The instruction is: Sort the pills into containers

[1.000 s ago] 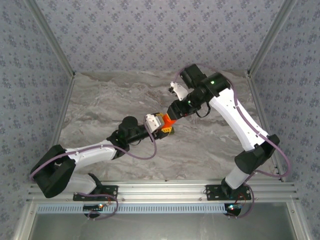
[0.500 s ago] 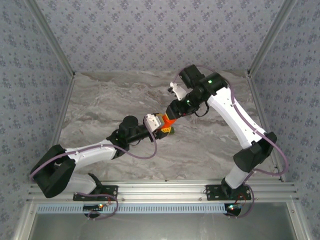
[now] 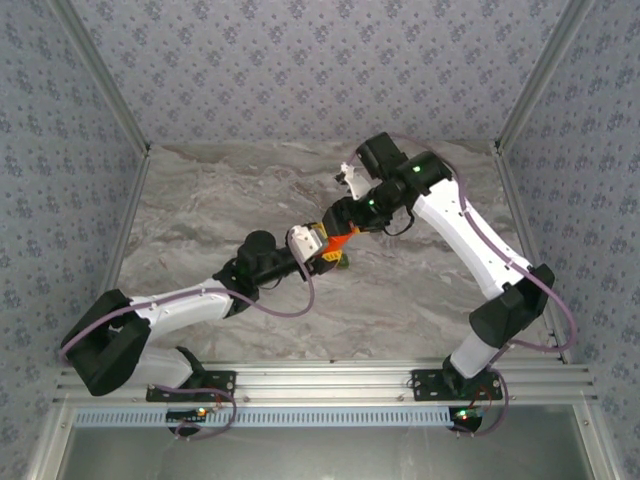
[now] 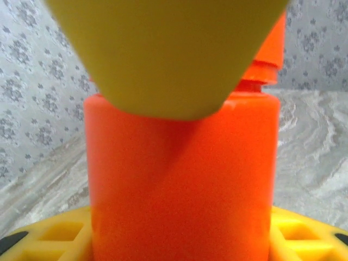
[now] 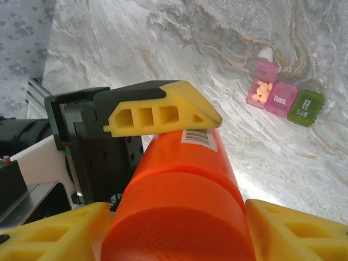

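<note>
My left gripper [image 3: 328,250] is shut on an orange bottle [image 3: 340,240], held above the middle of the table; its yellow fingers [image 4: 54,236] flank the bottle's body [image 4: 182,179]. My right gripper [image 5: 179,234] is open, one yellow finger on each side of the bottle's cap [image 5: 179,212], with a thin gap on the right side. The left gripper's finger [image 5: 163,111] lies on the bottle's labelled side. Below on the table lie the containers [image 5: 283,99], joined pink and green compartments. One pink compartment is open with several orange pills [image 5: 262,89] inside.
The marble table [image 3: 200,210] is walled by patterned panels on three sides. An aluminium rail [image 3: 320,380] runs along the near edge by the arm bases. Both arms meet over the table's middle.
The right gripper's jaws have widened around the bottle's cap. The right wrist has shifted a little left, and the bottle looks tilted as before. The left arm has stayed put.
</note>
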